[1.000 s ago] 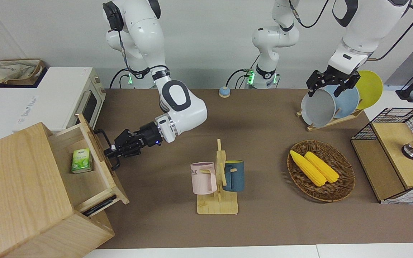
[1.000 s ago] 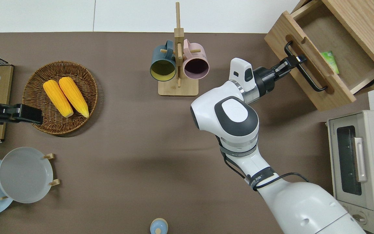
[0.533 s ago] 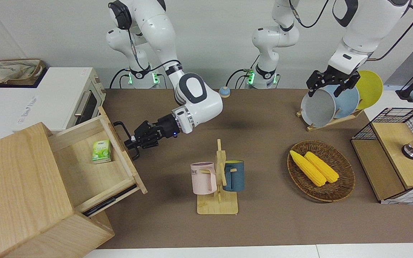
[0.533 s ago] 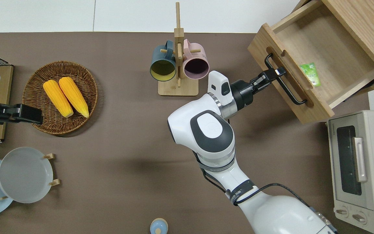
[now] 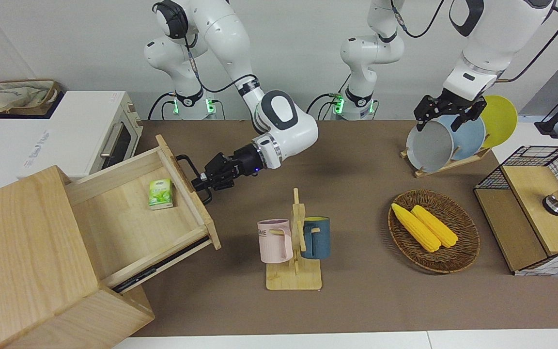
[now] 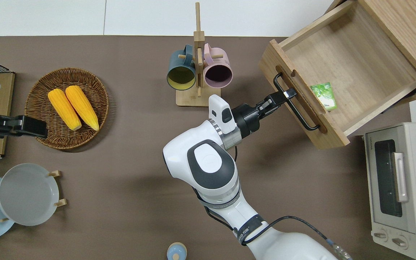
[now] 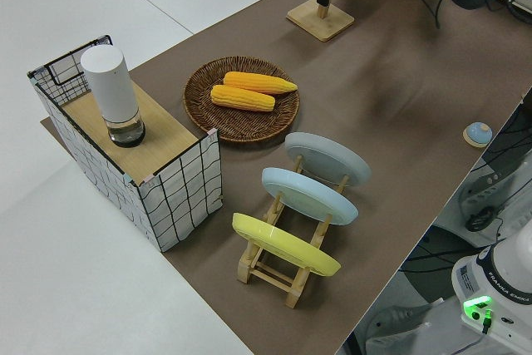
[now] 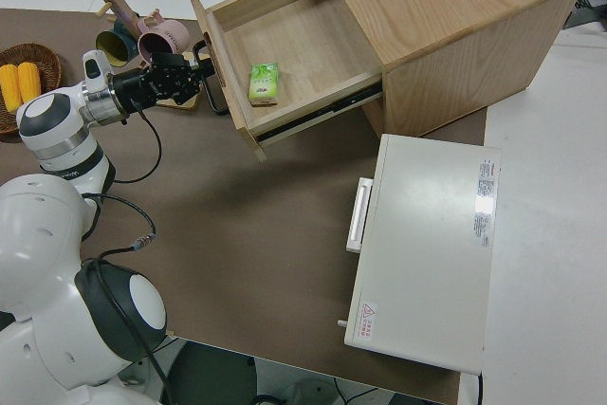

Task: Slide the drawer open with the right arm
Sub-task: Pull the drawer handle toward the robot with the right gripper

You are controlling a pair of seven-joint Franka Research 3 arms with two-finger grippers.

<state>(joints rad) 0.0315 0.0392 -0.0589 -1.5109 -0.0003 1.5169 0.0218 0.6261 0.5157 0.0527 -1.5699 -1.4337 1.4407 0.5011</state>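
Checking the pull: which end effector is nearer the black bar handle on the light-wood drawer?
Right. The right end effector is shut on the black bar handle; the left arm is parked.

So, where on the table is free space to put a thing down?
Bare table lies between the plate rack, the corn basket and the right arm. It is crowded between the mug stand and the open drawer, where the right gripper holds the handle.
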